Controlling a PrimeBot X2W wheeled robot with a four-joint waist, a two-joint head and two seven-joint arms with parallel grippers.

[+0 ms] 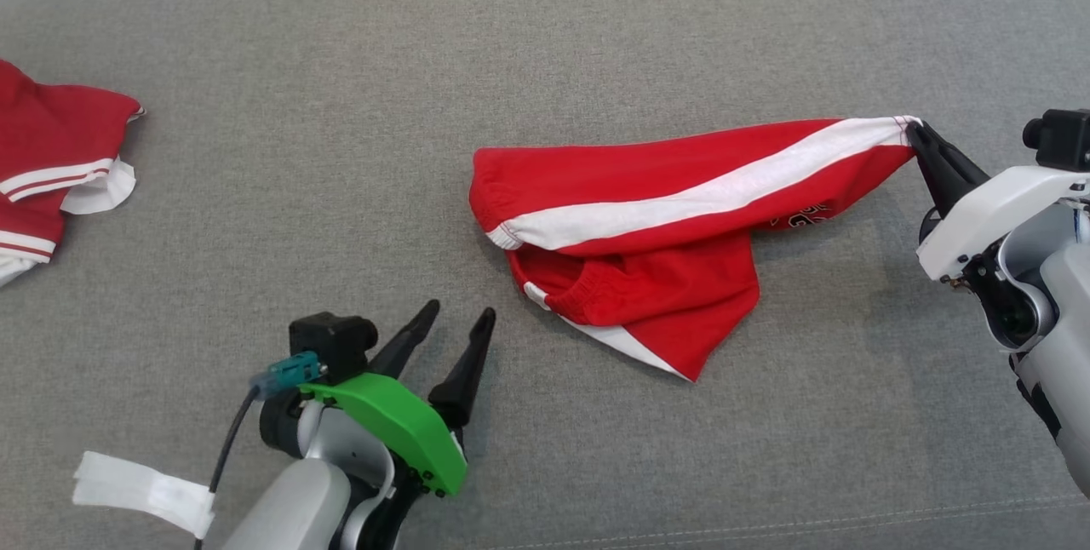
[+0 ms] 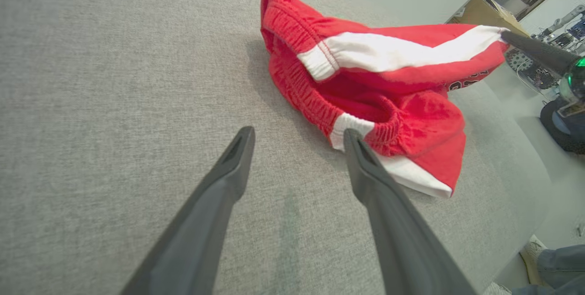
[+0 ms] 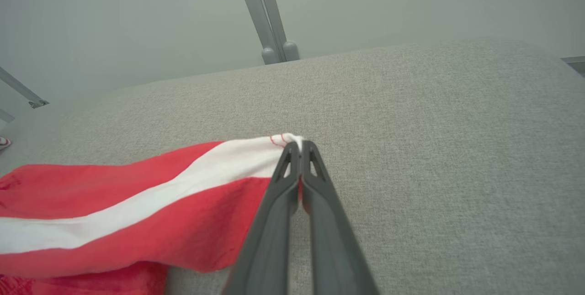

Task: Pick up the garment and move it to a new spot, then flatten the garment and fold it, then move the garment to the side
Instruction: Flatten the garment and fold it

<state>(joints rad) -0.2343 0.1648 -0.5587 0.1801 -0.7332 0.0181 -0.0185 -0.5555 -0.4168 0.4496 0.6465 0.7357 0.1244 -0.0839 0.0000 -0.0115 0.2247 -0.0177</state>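
Observation:
The garment (image 1: 647,218) is a pair of red shorts with a white side stripe, bunched on the grey cushion at centre right. My right gripper (image 1: 913,126) is shut on the hem corner of one leg, lifting that end off the cushion. In the right wrist view the fingers (image 3: 299,149) pinch the white stripe's edge of the garment (image 3: 137,203). My left gripper (image 1: 460,318) stands open just left of the garment, holding nothing. In the left wrist view the left gripper (image 2: 299,137) has its right fingertip close by the elastic waistband of the garment (image 2: 374,103).
A second red and white garment (image 1: 51,167) lies at the cushion's far left edge. White tape (image 1: 145,492) hangs by my left arm. The cushion (image 1: 341,192) is bare between the two garments. Clutter and a person's leg (image 2: 557,263) sit past the cushion's right end.

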